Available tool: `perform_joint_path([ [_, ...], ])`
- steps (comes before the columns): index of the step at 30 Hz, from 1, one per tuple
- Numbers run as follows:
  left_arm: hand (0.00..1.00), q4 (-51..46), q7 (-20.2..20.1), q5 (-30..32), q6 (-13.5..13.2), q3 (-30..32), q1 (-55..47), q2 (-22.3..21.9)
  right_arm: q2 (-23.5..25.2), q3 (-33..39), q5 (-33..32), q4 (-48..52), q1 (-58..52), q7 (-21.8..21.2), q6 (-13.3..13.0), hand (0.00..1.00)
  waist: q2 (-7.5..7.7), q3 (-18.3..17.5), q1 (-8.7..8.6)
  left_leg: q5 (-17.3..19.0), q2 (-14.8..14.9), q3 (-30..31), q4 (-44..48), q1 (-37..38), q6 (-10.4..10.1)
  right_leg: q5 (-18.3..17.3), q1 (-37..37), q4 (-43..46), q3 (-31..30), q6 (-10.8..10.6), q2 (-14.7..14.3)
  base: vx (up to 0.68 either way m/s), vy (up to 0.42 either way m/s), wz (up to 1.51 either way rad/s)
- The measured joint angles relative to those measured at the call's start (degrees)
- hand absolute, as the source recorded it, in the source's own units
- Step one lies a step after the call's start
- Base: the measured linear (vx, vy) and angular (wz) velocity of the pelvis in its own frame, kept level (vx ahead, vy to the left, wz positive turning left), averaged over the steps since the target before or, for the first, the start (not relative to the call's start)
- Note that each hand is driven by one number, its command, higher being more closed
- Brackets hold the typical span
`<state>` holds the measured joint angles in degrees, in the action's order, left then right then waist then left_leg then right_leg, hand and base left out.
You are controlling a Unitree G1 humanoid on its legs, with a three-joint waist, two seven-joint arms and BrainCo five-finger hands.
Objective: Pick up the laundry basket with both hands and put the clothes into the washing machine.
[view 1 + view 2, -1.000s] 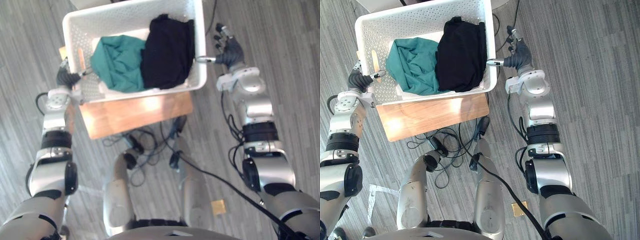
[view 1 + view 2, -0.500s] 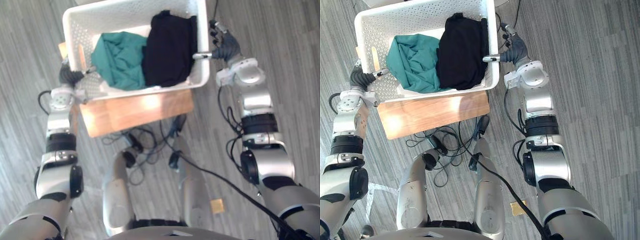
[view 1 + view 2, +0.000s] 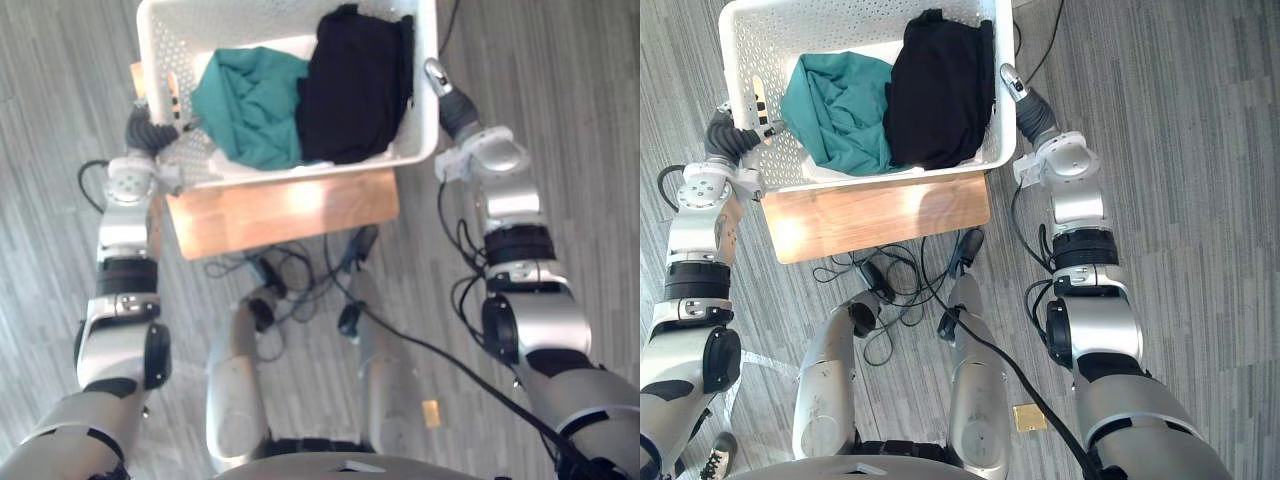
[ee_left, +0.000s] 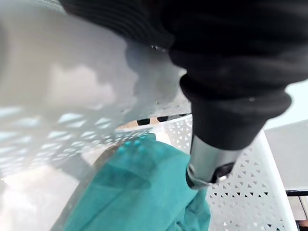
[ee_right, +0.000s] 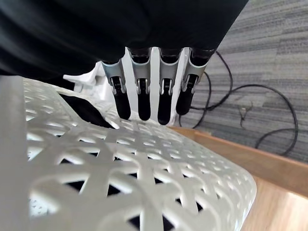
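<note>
Bracketing the white perforated plastic laundry basket (image 3: pixel 750 40) from both ends, the two hands are set up for a squeeze-and-lift. The basket is on the light wooden table (image 3: pixel 280 210); can't tell if it's off the surface yet.

Clothes are in the basket: crumpled teal garment (image 3: pixel 250 105) on the robot's left half, folded black garment (image 3: pixel 355 85) on the right half, the two touching in the middle. Both lie below the rim, so they should ride along w/o spilling if the basket is kept level.

L hand (image 3: pixel 730 135) is at the left end wall. In the left wrist view its thumb (image 4: pixel 207 163) reaches over the rim to the inside, just beside the teal cloth, w/ the wall between thumb and palm, prob. to hook the edge so it can't slip down. That grip is still closing.

R hand (image 3: pixel 450 105) is against the outside of the right end wall. In the right wrist view its fingers (image 5: pixel 144 96) are straight, side by side, tips on the lattice near the rim, so it's flat and unclenched, pressing not grasping. It likely acts as the counter-force to the L side.

Judgement: this is the grasp/lift stage, w/ carrying and loading the washer not yet begun. Risk is the flat R hand sliding on the smooth plastic and tilting the basket.
</note>
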<state>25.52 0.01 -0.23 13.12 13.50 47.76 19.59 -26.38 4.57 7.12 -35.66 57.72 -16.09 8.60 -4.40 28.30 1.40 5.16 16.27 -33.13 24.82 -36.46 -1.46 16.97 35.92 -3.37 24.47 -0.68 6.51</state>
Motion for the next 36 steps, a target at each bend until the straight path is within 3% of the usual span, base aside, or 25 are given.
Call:
perform_joint_path([
  [8, 1.00, 0.0, -0.3, 4.6, 2.7, 0.1, 0.5, 0.6, 1.8, 2.8, 0.1, 1.4, 0.1, 2.3, 0.5, 1.00, 0.00, 0.0, 0.29, -0.3, 0.4, -0.4, 0.1, -0.1, 0.2, 0.6, 0.3, 0.0, -0.4, 0.2, -0.3, 0.01, -0.004, -0.02],
  [15, 1.00, -0.1, -0.4, 5.6, 2.8, 0.5, 1.9, 0.6, 3.8, 5.2, 0.1, 3.7, 0.2, 3.3, 1.8, 1.00, 0.00, 0.0, 0.99, 0.2, 1.3, -1.4, 1.2, -0.7, 0.0, 0.9, 1.5, 0.0, -1.5, 0.4, -0.9, 0.03, -0.014, -0.09],
  [22, 1.00, -0.9, 0.1, 5.6, 2.9, 2.1, 3.0, -0.9, 6.2, 9.3, 0.1, 5.6, 0.2, 7.5, 3.5, 1.00, 0.00, 0.0, 0.92, 0.7, 1.7, -1.5, 2.2, -1.1, 0.2, 1.1, 1.6, 0.0, -1.6, 0.4, -1.0, 0.00, -0.002, -0.01],
  [27, 1.00, -2.9, 2.3, 5.6, 3.0, 2.2, 2.8, -3.7, 8.0, 12.8, -0.5, 8.0, 0.2, 11.8, 3.7, 1.00, 0.00, 0.0, 1.28, 0.7, 1.7, -1.5, 2.3, -0.7, 0.2, 1.6, 1.1, -0.3, -1.6, 0.1, -1.0, 0.01, -0.001, 0.00],
  [29, 1.00, -6.1, 4.4, 4.8, 2.9, 1.9, 0.0, -7.0, 8.3, 13.9, -3.6, 8.5, 0.2, 14.2, 3.6, 1.00, 0.00, 0.0, 1.16, 0.7, 1.4, -1.5, 2.1, 0.8, 0.2, 1.7, -0.5, -0.7, -1.5, 0.1, -1.0, 0.04, 0.003, 0.02],
  [34, 1.00, -11.1, 4.8, 2.7, 2.0, -0.3, -5.4, -10.9, 8.5, 14.2, -5.8, 16.2, -1.6, 15.7, 2.7, 1.00, -0.02, 0.0, 0.82, 1.1, 1.2, -1.0, 1.3, 4.0, 0.1, 1.3, -4.3, -1.2, -1.1, -0.2, -1.1, 0.02, 0.023, 0.05],
  [36, 1.00, -13.4, 4.1, 0.2, -1.0, -3.0, -10.5, -12.2, 7.7, 14.2, -7.0, 20.1, -8.1, 15.6, 1.6, 1.00, 0.01, -0.1, 0.57, 1.1, 0.4, -0.5, -0.2, 7.4, 0.1, -0.4, -7.8, -1.2, -0.4, -0.9, -0.7, 0.04, 0.047, 0.17],
])
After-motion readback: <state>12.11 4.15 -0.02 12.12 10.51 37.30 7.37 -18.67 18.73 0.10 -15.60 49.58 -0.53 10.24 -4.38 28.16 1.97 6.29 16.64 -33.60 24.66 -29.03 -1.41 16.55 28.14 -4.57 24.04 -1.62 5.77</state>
